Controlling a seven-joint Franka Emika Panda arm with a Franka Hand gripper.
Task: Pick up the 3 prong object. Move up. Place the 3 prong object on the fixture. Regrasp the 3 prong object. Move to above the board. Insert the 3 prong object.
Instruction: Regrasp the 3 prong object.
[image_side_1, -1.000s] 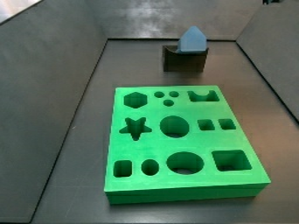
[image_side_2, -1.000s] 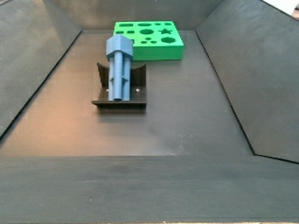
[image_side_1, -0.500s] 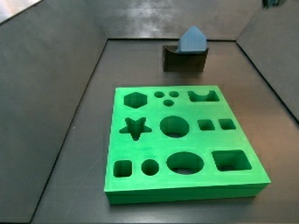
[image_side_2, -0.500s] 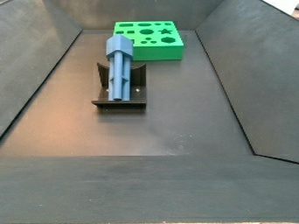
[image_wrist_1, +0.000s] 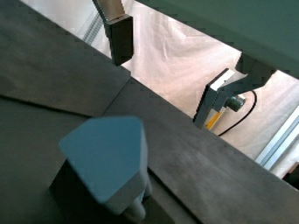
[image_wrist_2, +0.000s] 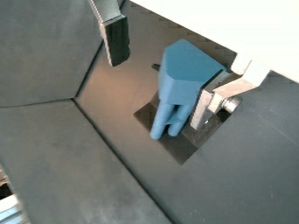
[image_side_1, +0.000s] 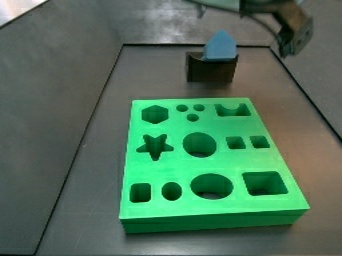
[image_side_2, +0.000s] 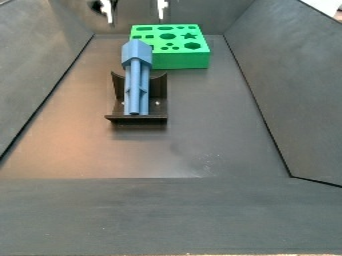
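- If you start with the biggest thing, you've got the green board (image_side_1: 214, 165) lying flat on the dark floor, all its cut-outs empty; in a side view (image_side_2: 170, 46) it sits at the far end of the bin.
- Your gripper (image_side_2: 130, 10) hangs up high, just poking in at the top edge of that view, above the end of the fixture nearest the board. Its fingers (image_wrist_2: 115, 39) are spread wide apart with nothing between them.
- Next down, the fixture (image_side_2: 135, 105) is a dark bracket standing on the floor, near the board but not touching it.
- Smallest is the blue 3 prong object (image_side_2: 138, 73), lying in the fixture with its blocky head toward the board. In a wrist view (image_wrist_2: 183, 84) you can see its prongs pointing away from the head.
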